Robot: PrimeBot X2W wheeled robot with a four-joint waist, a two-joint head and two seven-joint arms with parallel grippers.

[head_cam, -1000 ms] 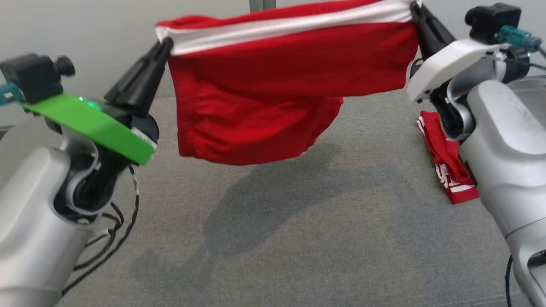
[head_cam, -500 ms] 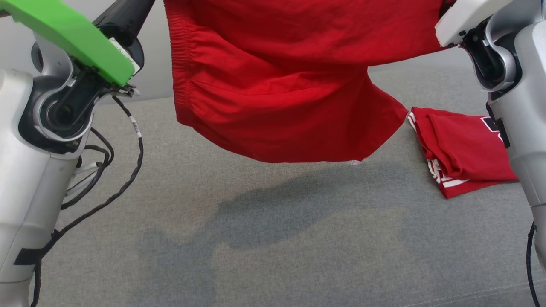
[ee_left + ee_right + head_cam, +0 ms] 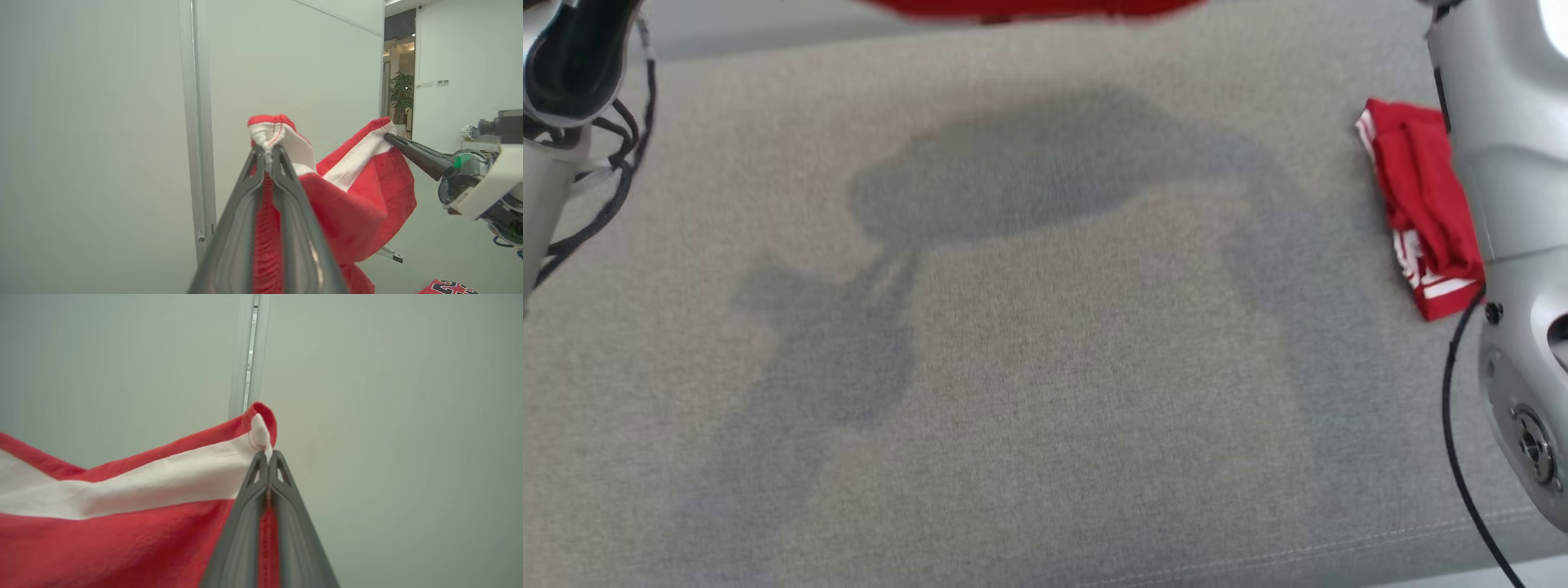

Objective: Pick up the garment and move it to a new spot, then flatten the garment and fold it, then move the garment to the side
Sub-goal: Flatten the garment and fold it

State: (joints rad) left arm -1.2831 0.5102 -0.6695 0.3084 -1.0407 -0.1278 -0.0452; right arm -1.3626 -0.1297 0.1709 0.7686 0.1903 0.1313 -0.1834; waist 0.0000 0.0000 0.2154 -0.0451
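Grey upholstered surface (image 3: 1045,367) right beneath us, a broad shadow (image 3: 1029,171) across its middle and a folded red piece (image 3: 1425,212) lying off beside our right arm. Up above, we've got the left gripper (image 3: 267,153) pinched tight on one corner of the red garment (image 3: 359,196), right at its white band, and the right gripper (image 3: 268,457) clamped on the far corner of that band. The cloth hangs in the air between the two, well clear of the surface, its lower hem just peeking in at the top of the head view. Beyond, a pale wall panel (image 3: 196,122). Now the lay-down, we reckon: bring both hands down together, band taut and level, let the hem touch first over that shadow, then draw back so it settles flat, well apart from the folded piece.
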